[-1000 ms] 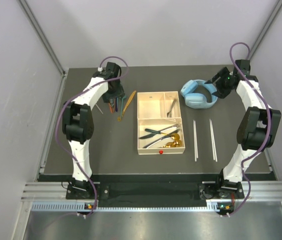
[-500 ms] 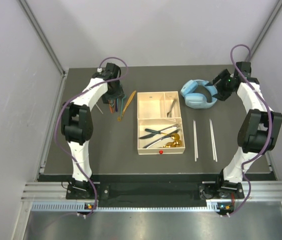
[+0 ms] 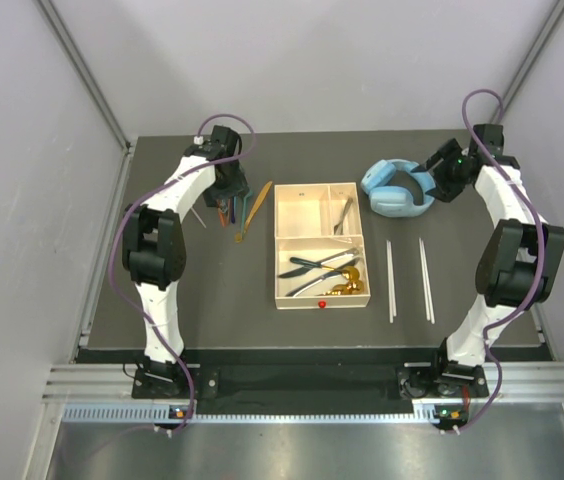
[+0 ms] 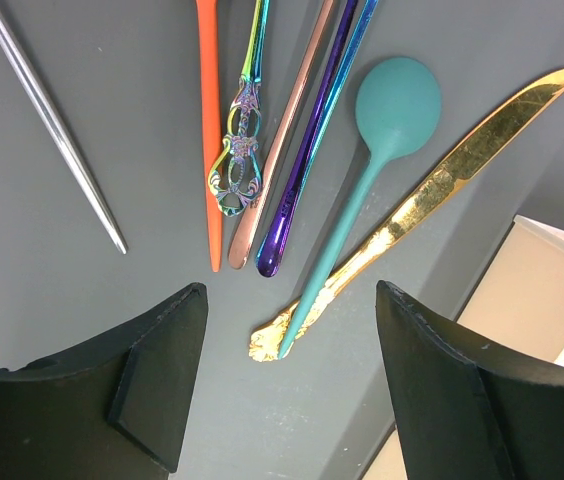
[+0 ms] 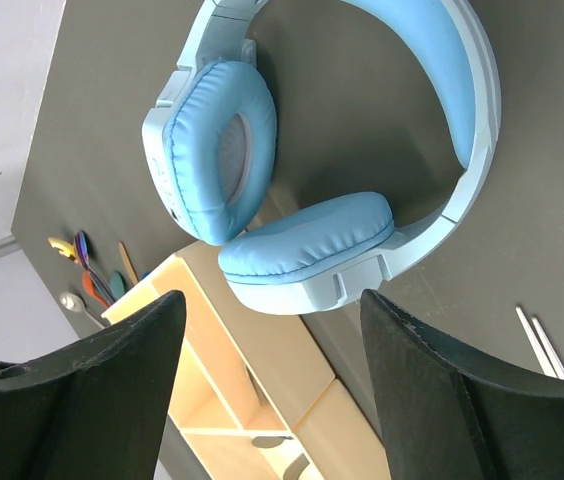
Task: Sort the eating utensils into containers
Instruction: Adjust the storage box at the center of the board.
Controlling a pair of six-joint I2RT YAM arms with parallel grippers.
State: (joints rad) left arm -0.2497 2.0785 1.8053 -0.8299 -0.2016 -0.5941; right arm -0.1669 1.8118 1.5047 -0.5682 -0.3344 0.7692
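Several loose eating utensils lie left of the tray: a teal spoon (image 4: 397,105), a gold knife (image 4: 462,160), orange (image 4: 209,130), iridescent (image 4: 238,160), copper (image 4: 280,150) and purple (image 4: 310,140) handles, and a silver chopstick (image 4: 52,125). My left gripper (image 3: 226,205) (image 4: 290,300) hovers open over their handle ends and holds nothing. The cream tray (image 3: 278,250) holds dark-and-silver cutlery (image 3: 312,268), gold spoons (image 3: 347,282) and one piece (image 3: 344,215) in its upper right section. Two pairs of pale chopsticks (image 3: 391,280) (image 3: 425,278) lie right of it. My right gripper (image 3: 434,180) (image 5: 272,297) is open above the headphones.
Light-blue over-ear headphones (image 3: 397,188) (image 5: 312,170) rest at the back right, close to the tray's far right corner (image 5: 262,360). The tray's corner (image 4: 552,280) also shows at the right of the left wrist view. Grey walls enclose the dark table on three sides.
My right wrist has shifted very slightly toward the right. The left arm and all the utensils stay where they were.
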